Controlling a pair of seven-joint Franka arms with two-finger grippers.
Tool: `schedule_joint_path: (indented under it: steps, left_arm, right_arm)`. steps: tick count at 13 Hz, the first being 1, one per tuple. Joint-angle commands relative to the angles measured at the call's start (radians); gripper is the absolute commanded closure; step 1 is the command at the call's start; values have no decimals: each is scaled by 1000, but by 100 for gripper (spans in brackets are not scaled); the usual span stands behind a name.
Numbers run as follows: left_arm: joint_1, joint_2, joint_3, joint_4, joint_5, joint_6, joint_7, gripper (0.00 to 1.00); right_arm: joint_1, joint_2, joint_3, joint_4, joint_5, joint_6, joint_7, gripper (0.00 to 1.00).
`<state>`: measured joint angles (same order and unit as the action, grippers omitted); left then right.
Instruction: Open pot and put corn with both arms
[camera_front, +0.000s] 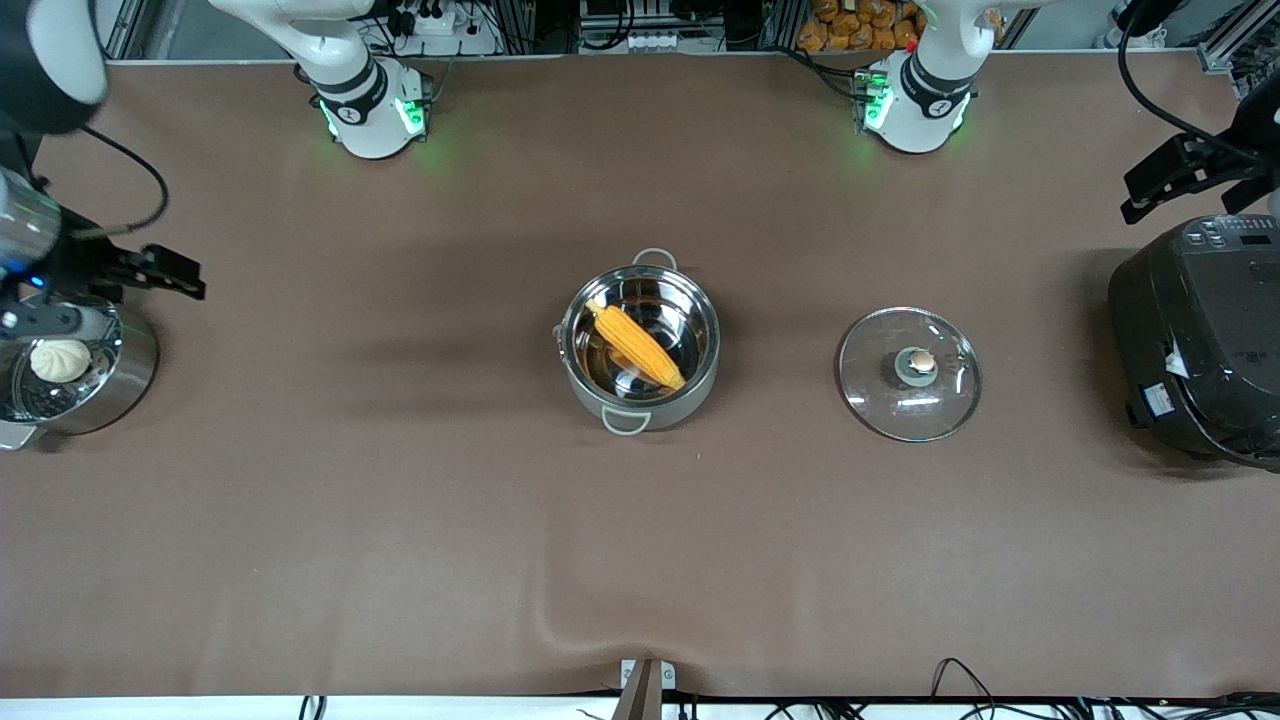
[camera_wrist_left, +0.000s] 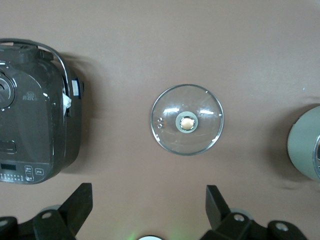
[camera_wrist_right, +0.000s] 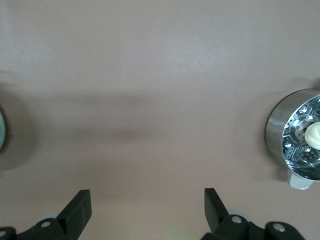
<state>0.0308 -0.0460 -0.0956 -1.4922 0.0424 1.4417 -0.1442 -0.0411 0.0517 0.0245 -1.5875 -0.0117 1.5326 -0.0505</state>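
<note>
The steel pot (camera_front: 690, 385) stands open at the middle of the table, with the yellow-orange corn (camera_front: 637, 345) lying slantwise inside it. Its glass lid (camera_front: 880, 400) with the copper-coloured knob (camera_front: 921, 361) lies flat on the table beside it, toward the left arm's end, and also shows in the left wrist view (camera_wrist_left: 165, 107). My left gripper (camera_front: 1140, 195) is open and empty, high over the table by the rice cooker; its own view shows it too (camera_wrist_left: 148, 200). My right gripper (camera_front: 170, 272) is open and empty, up over the table by the steamer pot, and also shows in its own view (camera_wrist_right: 147, 202).
A big black rice cooker (camera_front: 1200, 340) stands at the left arm's end of the table. A steel steamer pot (camera_front: 130, 370) with a white bun (camera_front: 60, 360) stands at the right arm's end. A fold in the brown cloth (camera_front: 560, 620) lies near the front edge.
</note>
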Motion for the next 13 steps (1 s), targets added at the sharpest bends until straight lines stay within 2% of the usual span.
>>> schedule_joint_path:
  steps: [1,3,13]
  left_arm:
    - [21,-20,-10,-58,-23,41,18,0]
    - [18,-20,-15,-77,-23,49,21,0]
    - [12,8,-10,-63,-22,52,81,0]
  right_arm:
    - [41,4,-53,76,26,-75,11,0]
    - [67,2,-97,96,27,-92,9,0]
    - [69,-33,-91,136,27,-101,9,0]
